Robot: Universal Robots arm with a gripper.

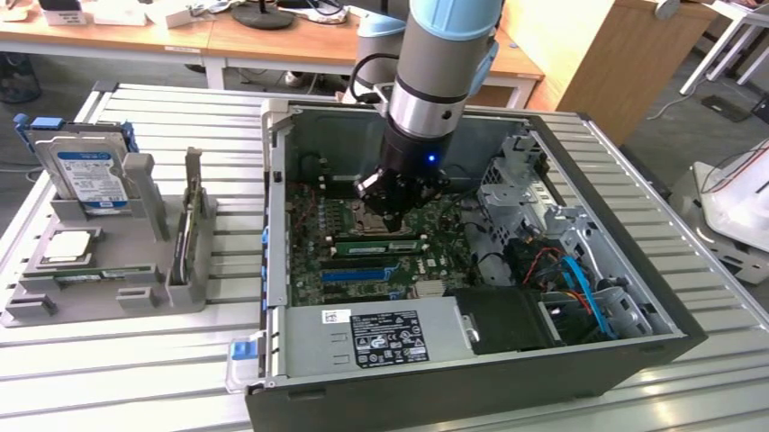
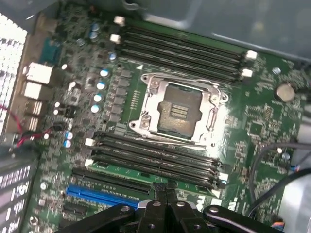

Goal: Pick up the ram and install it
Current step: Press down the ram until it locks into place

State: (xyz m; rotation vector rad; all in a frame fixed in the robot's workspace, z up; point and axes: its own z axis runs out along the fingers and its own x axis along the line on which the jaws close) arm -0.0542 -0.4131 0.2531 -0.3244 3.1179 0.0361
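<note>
The ram [image 1: 382, 244] is a long green stick lying in a memory slot on the motherboard, inside the open computer case [image 1: 625, 342]. In the wrist view the ram [image 2: 131, 171] is a green strip along the slot nearest the blue connector. My gripper [image 1: 391, 220] reaches down into the case, right over the ram's middle. My gripper [image 2: 163, 191] is shut, fingers pressed together with nothing between them. Their tips are still above the ram, not touching it.
A grey holder [image 1: 121, 297] at the exterior view's left carries a hard drive [image 1: 90, 175], a silver processor chip [image 1: 67, 245] and an upright stick [image 1: 189, 225]. The processor socket [image 2: 180, 109] lies between two slot banks. Cables [image 1: 577, 279] and a drive cage crowd the case's right.
</note>
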